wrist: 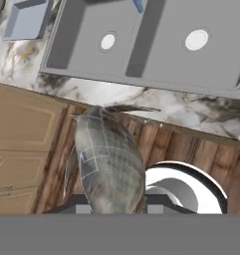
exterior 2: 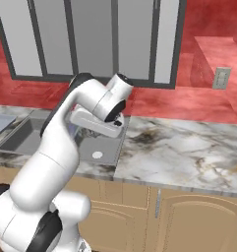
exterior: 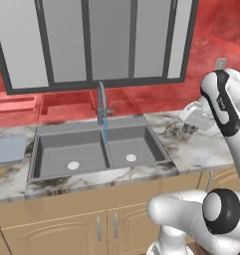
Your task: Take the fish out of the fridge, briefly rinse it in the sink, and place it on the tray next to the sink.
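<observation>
The fish (wrist: pixel 109 159) is clamped in the hand (wrist: pixel 111 206), tail outward.

Even, bright, flat light everywhere, with no clear source and no glare. The sink (exterior: pixel 52 154) basins carry only soft shading, no hard shadows. Edges look slightly coarse and soft; no lens distortion.

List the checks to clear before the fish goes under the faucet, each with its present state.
1. Fish held in gripper: ok.
2. Water running from faucet: ok, a blue stream falls.
3. Sink basins free of clutter: ok.
4. Gripper over the sink: not ok, it hangs over the floor in front of it.
5. Tray left of sink, bare: ok.
6. Firmness of grip: cannot tell.
</observation>
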Available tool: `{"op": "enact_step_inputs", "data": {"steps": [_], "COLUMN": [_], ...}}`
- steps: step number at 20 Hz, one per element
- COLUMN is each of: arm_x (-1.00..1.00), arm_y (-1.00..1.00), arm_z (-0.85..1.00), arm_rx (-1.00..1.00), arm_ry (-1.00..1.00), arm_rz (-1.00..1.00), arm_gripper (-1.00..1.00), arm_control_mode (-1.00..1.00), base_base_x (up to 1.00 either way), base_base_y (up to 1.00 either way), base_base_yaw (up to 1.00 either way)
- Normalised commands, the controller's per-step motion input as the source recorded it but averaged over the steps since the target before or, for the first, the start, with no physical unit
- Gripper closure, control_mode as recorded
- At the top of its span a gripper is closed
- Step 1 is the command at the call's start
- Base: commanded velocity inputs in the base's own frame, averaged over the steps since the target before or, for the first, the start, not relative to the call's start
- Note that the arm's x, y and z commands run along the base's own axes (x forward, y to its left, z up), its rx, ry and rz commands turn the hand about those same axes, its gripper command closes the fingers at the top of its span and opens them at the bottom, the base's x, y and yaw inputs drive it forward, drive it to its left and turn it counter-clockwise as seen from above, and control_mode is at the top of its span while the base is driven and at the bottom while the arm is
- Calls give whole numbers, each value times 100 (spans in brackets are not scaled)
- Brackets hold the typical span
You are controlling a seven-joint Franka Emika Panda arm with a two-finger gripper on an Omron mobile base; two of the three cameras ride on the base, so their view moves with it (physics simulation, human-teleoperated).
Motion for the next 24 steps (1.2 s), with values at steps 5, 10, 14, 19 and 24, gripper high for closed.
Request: {"op": "enact_step_inputs", "data": {"steps": [5,10,14,19,24], "arm_x": [39,13,20,37,43], "arm_y": [1,18,21,35,31], "arm_z": [-2,-30,-29,-19,-16], "arm_rx": [16,1,0,0,0], "arm_ry": [3,2,1,1,0], "arm_rz": [5,4,4,5,8], "arm_gripper": [100,100,100,100,100], "arm_control_mode": [-100,-100,-100,-100,-100], "base_base_x": [0,0,0,0,0], "base_base_y": [0,0,0,0,0], "base_base_yaw": [0,0,0,0,0]}}
